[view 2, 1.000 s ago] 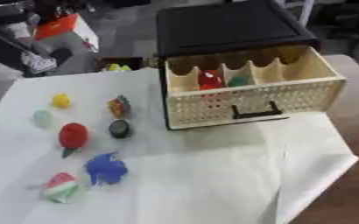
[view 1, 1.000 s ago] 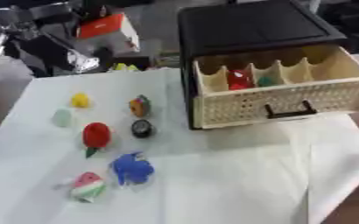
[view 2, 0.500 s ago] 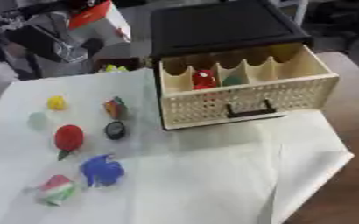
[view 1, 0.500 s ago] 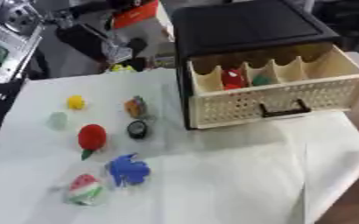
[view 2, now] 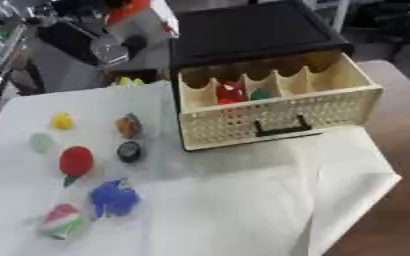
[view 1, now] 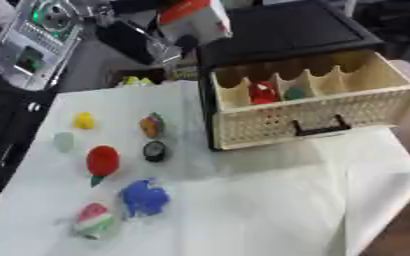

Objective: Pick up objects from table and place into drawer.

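Note:
An open cream wicker drawer (view 1: pixel 313 107) juts from a black cabinet (view 1: pixel 278 30) at the right. Its divided slots hold a red thing (view 1: pixel 262 93) and a green thing (view 1: pixel 294 93). On the white cloth to the left lie a yellow thing (view 1: pixel 83 120), a pale green thing (view 1: pixel 63 141), a red fruit-like thing (view 1: pixel 103 160), an orange multi-coloured thing (view 1: pixel 152 125), a small black round thing (view 1: pixel 154 150), a blue thing (view 1: pixel 144 198) and a watermelon-slice toy (view 1: pixel 95 220). My left hand shows in both views.
The white cloth (view 1: pixel 243 215) has a folded corner at the lower right, with brown table beyond it. Behind the table show an orange-and-white thing (view 1: pixel 191 17) and my left hand (view 1: pixel 38 35). A yellow-green thing (view 1: pixel 137 80) sits at the cloth's far edge.
The whole picture has shifted and tilted, so the camera has moved. The things on the cloth and the drawer keep their places relative to each other.

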{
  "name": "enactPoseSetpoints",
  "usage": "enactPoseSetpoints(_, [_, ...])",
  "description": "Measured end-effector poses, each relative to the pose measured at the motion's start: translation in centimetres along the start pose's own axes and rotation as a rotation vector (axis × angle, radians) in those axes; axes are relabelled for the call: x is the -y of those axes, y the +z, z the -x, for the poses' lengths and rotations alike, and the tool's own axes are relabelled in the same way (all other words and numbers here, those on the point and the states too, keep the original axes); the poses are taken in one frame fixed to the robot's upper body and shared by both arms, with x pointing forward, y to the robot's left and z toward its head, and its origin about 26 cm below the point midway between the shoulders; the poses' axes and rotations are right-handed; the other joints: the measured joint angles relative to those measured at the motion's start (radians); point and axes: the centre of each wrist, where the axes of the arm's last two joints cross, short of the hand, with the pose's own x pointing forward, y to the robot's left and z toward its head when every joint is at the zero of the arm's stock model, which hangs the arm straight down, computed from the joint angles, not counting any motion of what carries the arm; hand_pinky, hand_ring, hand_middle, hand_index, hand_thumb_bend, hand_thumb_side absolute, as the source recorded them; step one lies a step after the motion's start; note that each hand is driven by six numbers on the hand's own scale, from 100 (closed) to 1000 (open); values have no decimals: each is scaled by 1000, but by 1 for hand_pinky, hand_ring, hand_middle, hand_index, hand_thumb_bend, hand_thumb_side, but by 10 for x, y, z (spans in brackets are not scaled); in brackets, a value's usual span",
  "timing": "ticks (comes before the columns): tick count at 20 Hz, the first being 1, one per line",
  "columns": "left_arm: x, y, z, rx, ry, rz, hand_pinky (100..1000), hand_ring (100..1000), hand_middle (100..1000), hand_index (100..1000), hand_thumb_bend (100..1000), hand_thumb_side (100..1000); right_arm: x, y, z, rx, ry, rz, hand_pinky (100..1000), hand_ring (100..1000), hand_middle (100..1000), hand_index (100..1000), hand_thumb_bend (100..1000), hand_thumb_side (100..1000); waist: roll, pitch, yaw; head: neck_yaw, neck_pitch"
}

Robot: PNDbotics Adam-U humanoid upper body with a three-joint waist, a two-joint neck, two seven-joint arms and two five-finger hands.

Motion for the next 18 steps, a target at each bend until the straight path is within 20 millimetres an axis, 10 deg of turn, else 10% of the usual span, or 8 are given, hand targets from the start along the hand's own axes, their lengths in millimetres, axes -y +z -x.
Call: enactPoseSetpoints(18, [19, -21, 6, -78, 27, -75, 247, 321, 228, 417, 100, 253, -4, -3, -3, 1, -19, -7, 300, 538, 520, 801, 100, 656, 36, 9, -33, 11, -17])
